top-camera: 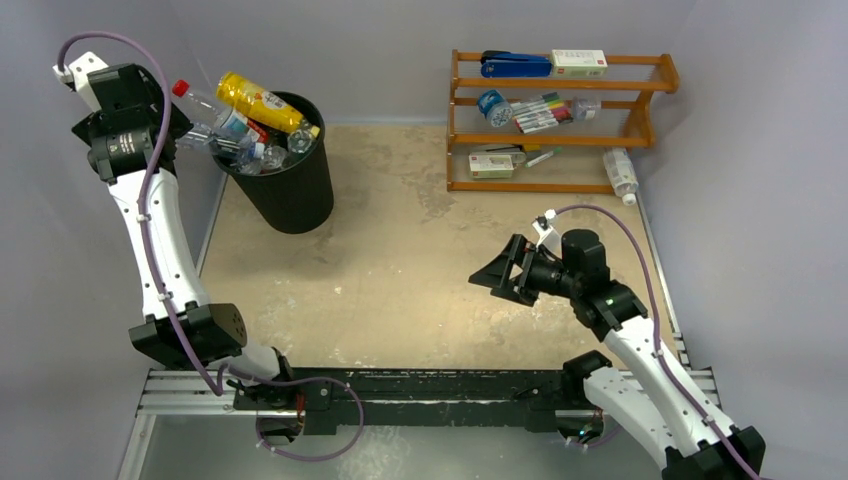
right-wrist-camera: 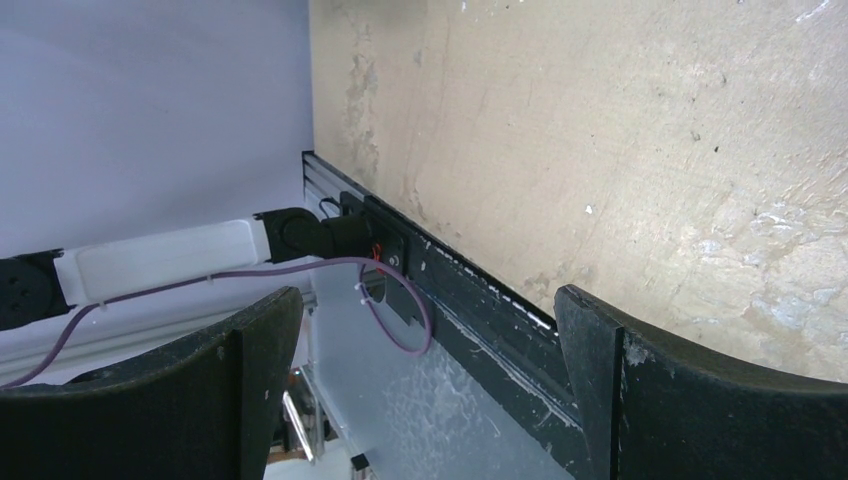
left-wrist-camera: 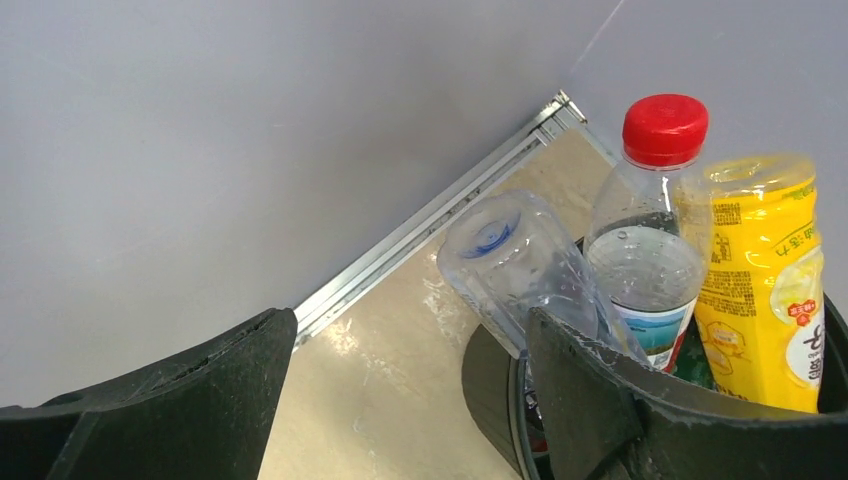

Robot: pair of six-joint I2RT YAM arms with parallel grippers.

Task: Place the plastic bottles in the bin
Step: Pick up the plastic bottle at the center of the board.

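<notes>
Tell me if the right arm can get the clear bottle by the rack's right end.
Probably yes: the right gripper is open and empty, and the clear bottle lies on the table beside the rack with nothing between.

Worn beige table (top-camera: pixel 400 270) carries a bin (top-camera: pixel 290 195) beside the left gripper (left-wrist-camera: pixel 410 340), and a rack (top-camera: pixel 454 130) and bottle (top-camera: pixel 621 173) beyond the right gripper (top-camera: pixel 495 278).

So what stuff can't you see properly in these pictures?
1. Top view: what lies deep in the large round black plastic bin; the yellow plastic bottle and others on top cover it.
2. Left wrist view: the yellow bottle's neck, behind a finger of the left gripper.
3. Top view: writing on the boxes in the orange wooden rack, too small.
</notes>
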